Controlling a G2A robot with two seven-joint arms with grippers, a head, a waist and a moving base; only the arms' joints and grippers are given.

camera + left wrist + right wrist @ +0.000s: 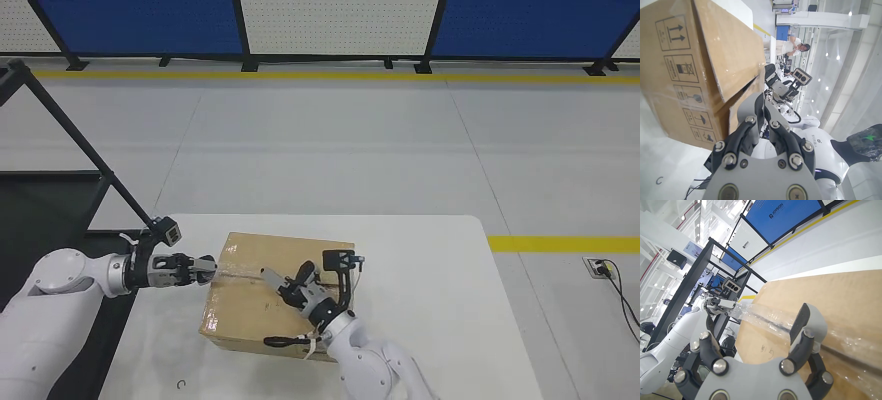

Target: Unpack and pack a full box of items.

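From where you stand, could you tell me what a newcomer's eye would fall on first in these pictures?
A brown cardboard box stands on the white table, with a strip of clear tape running along its top seam. The left gripper, at the box's edge, is shut on the tape's loose end, which stretches off the seam toward it. The right gripper is open over the box top.

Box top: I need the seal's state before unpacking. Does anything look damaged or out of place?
Yes. At one end of the box, the clear tape is lifted off the top seam and stretches, crumpled, to the left gripper, which pinches it. The flaps there gape slightly.
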